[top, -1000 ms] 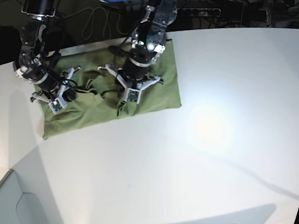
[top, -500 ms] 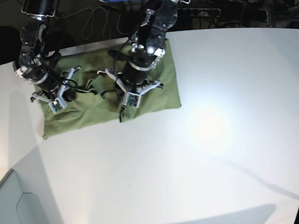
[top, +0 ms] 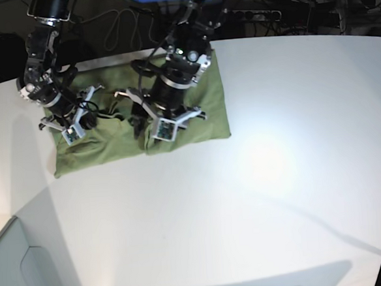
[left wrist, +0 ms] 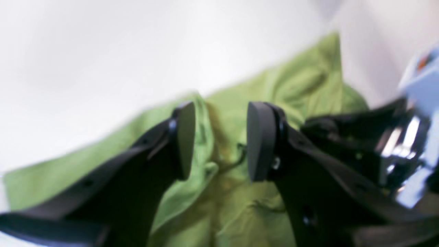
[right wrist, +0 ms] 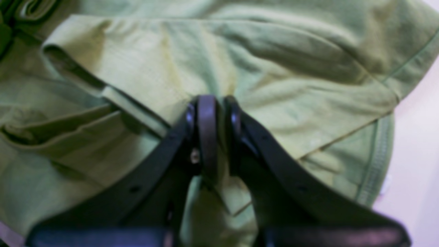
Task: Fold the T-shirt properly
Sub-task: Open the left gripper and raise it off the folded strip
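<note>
one white table (top: pixel 278 176) bears the t-shirt (top: pixel 211 115), dark cluttered room behind.

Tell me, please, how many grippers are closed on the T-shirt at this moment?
1. The right gripper is shut on a fold of the T-shirt. The left gripper stands open above the cloth, holding nothing.

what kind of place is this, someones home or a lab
Most likely a robotics lab or test bench, not a home. Two black robot arms work over a bare white table, a green T-shirt is the only item laid out, and loose cables and a power strip sit in the dark behind.
</note>
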